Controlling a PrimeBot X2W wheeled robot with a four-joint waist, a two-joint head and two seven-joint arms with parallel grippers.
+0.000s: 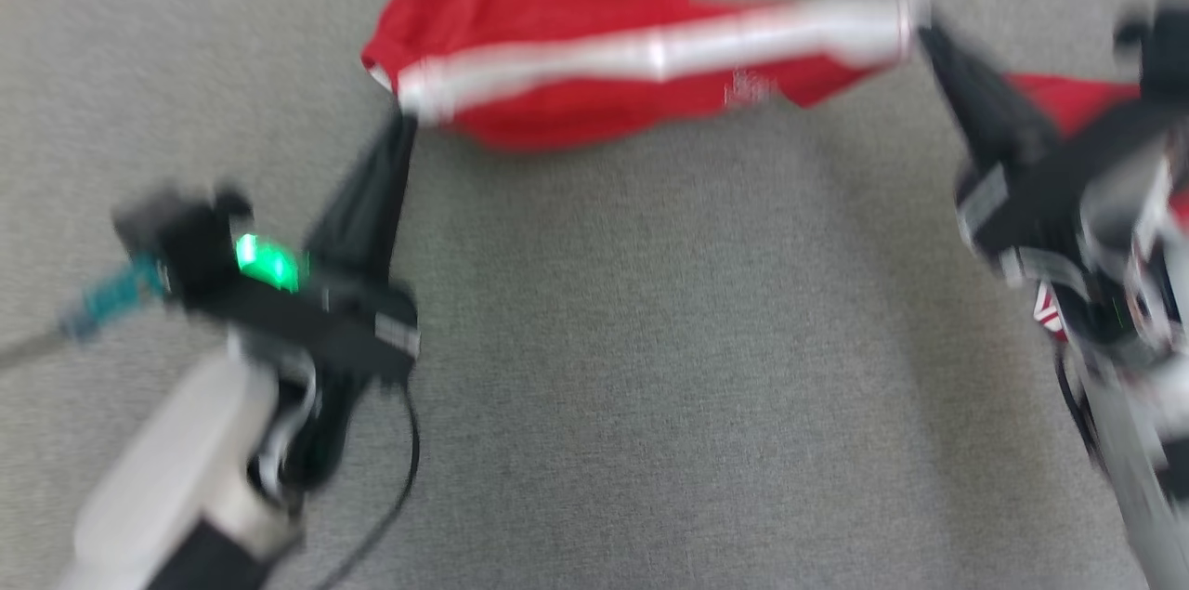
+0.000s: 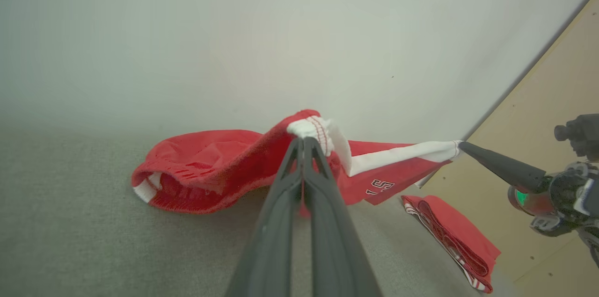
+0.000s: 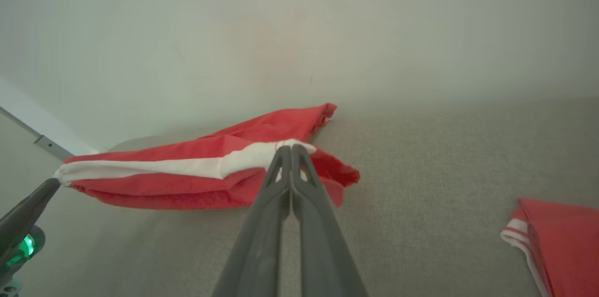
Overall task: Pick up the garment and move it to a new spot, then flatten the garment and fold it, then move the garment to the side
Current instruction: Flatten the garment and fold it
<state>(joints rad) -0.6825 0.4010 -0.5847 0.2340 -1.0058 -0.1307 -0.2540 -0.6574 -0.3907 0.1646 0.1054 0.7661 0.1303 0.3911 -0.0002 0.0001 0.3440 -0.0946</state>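
This looks like a robotics lab or test room — plain and work-like. A bench [image 1: 650, 386] covered in grey cloth meets a blank pale wall [image 2: 234, 30], with a tan board [image 2: 552, 100] at one side. The robot's left hand [image 1: 402, 114] has a green lamp lit at its wrist and a loose black cable — bare test hardware.

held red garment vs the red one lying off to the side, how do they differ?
The held garment is stretched out between the left gripper and right gripper, both shut on its white band; the folded garment lies untouched. The held garment is partly lifted and spread; the folded garment is a compact stack flat on the grey surface. Both are red with white trim.
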